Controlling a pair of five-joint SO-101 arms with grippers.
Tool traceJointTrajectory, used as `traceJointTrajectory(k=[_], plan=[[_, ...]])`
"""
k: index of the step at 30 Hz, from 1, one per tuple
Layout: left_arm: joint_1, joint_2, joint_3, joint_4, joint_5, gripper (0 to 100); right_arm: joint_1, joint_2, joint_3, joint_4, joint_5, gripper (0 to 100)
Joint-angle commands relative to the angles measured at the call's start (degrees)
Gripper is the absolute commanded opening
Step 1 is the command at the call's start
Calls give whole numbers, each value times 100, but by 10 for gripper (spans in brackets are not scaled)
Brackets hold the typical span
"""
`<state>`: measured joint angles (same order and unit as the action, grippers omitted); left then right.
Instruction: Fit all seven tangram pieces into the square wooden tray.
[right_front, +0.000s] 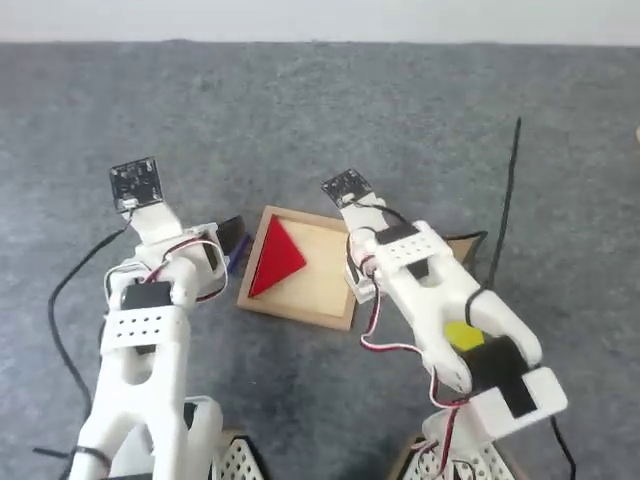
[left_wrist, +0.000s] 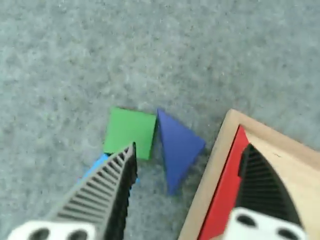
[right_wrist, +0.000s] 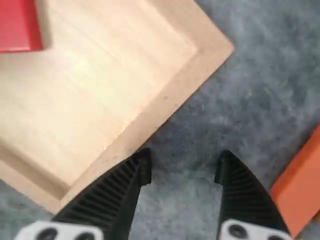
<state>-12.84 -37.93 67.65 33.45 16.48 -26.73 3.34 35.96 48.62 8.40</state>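
Note:
The square wooden tray (right_front: 322, 268) lies mid-table with a red triangle (right_front: 273, 257) in its left half. My left gripper (left_wrist: 189, 150) hangs open beside the tray's left rim (left_wrist: 207, 175), over a dark blue triangle (left_wrist: 177, 146). Next to that triangle lies a green square (left_wrist: 131, 132), and a light blue piece (left_wrist: 98, 163) peeks out from behind one finger. My right gripper (right_wrist: 185, 155) is open over the carpet just off the tray's rim (right_wrist: 165, 107). An orange piece (right_wrist: 300, 187) lies beside it. A yellow piece (right_front: 462, 335) shows under the right arm.
Grey carpet covers the table. A black cable (right_front: 508, 195) runs along the right side, and another cable (right_front: 68, 285) loops at the left. The arm bases stand at the near edge. Open carpet stretches behind the tray.

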Motion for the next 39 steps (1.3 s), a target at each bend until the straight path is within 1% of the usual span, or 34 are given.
traceJointTrajectory(k=[1, 5, 9, 14, 18, 22, 27, 32, 36, 38, 39], plan=[[-35, 9, -4, -141, 35, 314, -57, -92, -316, 57, -123, 234], [-35, 9, -4, -141, 35, 314, -110, -734, -299, 57, -589, 234], [-35, 9, -4, -141, 35, 314, -382, -1147, -158, 4, -642, 234], [-35, 18, 48, -246, 35, 314, -602, -875, 273, -664, -598, 234], [-35, 18, 92, -360, 35, 314, -444, -382, 281, -699, -589, 234], [-35, 18, 92, -360, 35, 314, -31, -312, 44, -154, -571, 234], [-35, 18, 92, -369, 35, 314, 453, -233, 26, 286, 413, 234], [-35, 18, 101, -369, 35, 314, 1051, -242, 35, 356, 1398, 234], [0, 18, 224, -378, 35, 314, 1385, -277, 9, 321, 1829, 234], [0, 9, 268, -422, 35, 314, 1429, -286, -62, 312, 1785, 234], [0, -18, 312, -580, 35, 314, 1437, -330, -70, 303, 1662, 234]])
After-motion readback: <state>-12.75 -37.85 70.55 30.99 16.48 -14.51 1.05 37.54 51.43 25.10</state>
